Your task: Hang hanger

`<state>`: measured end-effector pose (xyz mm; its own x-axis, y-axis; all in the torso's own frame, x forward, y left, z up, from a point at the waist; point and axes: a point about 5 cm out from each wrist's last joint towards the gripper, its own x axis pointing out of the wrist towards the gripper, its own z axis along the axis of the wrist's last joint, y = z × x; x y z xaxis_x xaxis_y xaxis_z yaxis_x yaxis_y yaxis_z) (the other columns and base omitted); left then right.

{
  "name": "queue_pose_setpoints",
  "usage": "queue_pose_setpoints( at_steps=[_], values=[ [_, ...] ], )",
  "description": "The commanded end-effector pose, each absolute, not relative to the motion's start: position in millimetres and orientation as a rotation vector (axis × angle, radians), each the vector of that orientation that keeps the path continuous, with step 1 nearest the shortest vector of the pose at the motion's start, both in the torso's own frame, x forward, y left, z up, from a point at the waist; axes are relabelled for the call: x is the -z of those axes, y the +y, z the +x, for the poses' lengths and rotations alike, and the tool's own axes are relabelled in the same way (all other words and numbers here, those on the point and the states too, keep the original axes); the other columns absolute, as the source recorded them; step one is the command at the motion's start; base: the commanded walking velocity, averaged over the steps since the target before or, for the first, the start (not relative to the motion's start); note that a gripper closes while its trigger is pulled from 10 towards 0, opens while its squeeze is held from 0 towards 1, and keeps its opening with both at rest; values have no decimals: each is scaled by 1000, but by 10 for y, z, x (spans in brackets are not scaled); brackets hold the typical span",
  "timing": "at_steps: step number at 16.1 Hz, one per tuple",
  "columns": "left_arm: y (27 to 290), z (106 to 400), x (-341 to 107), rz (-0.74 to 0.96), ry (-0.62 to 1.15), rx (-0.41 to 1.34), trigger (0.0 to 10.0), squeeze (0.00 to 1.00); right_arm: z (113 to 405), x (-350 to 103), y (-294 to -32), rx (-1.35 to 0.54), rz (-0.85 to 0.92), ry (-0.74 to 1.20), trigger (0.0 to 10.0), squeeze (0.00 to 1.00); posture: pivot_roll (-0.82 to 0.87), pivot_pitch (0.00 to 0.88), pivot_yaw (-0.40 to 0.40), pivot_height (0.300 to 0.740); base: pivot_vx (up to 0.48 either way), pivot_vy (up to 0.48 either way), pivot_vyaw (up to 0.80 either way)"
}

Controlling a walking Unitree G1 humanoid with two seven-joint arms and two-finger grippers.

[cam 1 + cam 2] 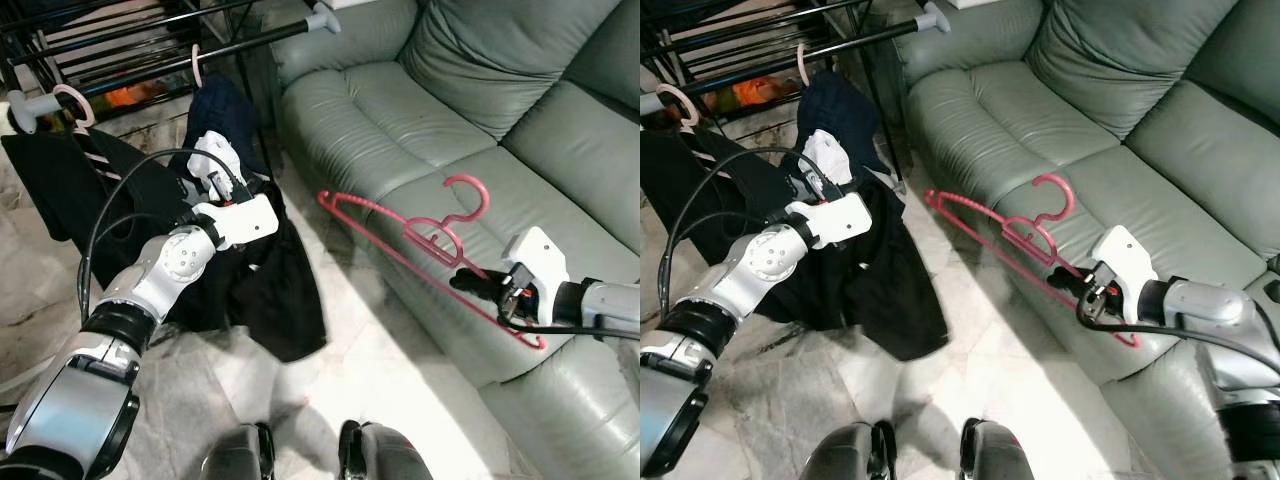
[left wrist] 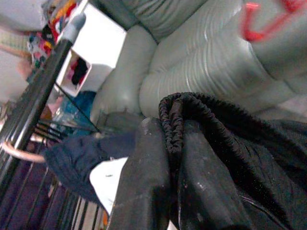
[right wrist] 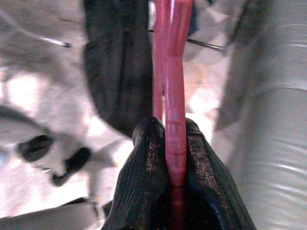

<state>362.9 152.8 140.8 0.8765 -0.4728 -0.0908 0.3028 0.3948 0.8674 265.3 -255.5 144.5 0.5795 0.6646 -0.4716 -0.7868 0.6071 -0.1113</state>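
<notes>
My head cameras look steeply down from above, both sharing the grey-green leather sofa [image 1: 440, 110] and black metal drying rack [image 1: 790, 30]; the left wrist camera sits tight against bunched black fabric [image 2: 211, 158]; the right wrist camera peers closely along a thin pink plastic hanger [image 3: 173, 96].

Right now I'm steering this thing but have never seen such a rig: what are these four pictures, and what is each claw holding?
The two wide pictures come from the robot's head, looking down at its silver arms. The other two come from cameras on its wrists, looking along the black fingers. The right claw is shut on a pink hanger, held out over the grey sofa; the right wrist view shows the fingers pinching its bar. The left claw is shut on a black garment that hangs down over the pale floor. Behind it is a clothes rack, where other clothes hang on hangers.
</notes>
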Motion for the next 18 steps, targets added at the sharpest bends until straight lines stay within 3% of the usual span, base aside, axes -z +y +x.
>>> queue_pose_setpoints(
  at_steps=[1,4,10,18],
  values=[
    [1497,3668,-1481,1075,-211,493,10000,0,2603,-1579,-2542,-928,-279,394,10000,0,-90,117,6,740,0,0,0],
    [1475,3678,-1469,1055,-200,497,10000,0,2573,-1578,-2475,-974,-226,404,10000,0,-88,114,7,740,0,0,0],
    [1327,3676,-1534,928,-219,529,10000,0,2542,-1080,-2210,-985,-161,509,10000,0,-71,106,7,740,0,0,0],
    [1420,3625,-1492,948,-210,554,10000,0,2534,-1072,-2337,-952,-209,526,10000,0,-75,110,2,740,0,0,0]
  ],
)
